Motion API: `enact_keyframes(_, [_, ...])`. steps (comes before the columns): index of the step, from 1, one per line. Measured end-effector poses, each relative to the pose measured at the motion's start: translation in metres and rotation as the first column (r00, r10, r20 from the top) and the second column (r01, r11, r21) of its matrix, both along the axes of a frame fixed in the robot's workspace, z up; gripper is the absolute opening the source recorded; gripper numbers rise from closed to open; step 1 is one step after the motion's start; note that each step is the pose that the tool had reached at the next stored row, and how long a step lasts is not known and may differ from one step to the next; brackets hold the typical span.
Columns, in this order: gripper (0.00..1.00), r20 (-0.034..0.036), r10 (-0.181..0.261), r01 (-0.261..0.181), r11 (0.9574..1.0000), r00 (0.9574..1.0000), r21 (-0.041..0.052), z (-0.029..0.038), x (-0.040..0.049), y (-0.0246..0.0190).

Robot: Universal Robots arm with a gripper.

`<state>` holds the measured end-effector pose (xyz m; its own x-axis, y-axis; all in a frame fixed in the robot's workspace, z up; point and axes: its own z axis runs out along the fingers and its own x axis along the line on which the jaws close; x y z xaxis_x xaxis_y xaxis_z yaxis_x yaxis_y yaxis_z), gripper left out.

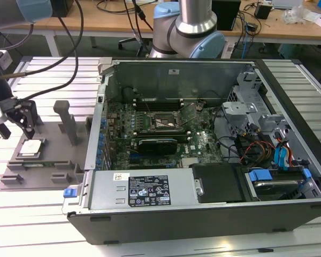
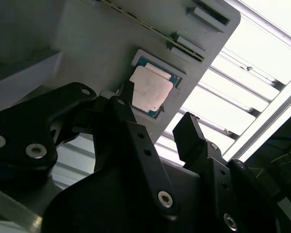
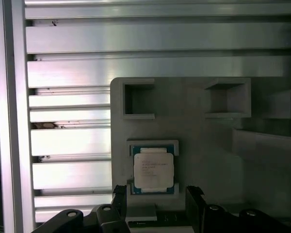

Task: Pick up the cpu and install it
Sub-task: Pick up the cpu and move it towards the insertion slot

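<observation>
The cpu (image 3: pixel 153 168) lies uncovered in the tray (image 3: pixel 203 160), free on the two sides facing the spread jaws. A post (image 1: pixel 67 122) stands near the tray's case-side corner; the case (image 1: pixel 203 209) flanks that edge.

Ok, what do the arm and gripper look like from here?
The arm is a silver tube with pale blue joint caps. The gripper has black, angular fingers dotted with silver screw heads, and black cables run toward it in the exterior view.
</observation>
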<state>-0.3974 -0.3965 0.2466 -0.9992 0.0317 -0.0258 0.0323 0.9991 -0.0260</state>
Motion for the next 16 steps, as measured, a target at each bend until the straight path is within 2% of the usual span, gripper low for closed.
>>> enact_keyframes(16, [0.60, 0.0001, 0.000, 0.000, 1.0000, 1.0000, 0.0000, -0.0064, 0.0011, 0.0000])
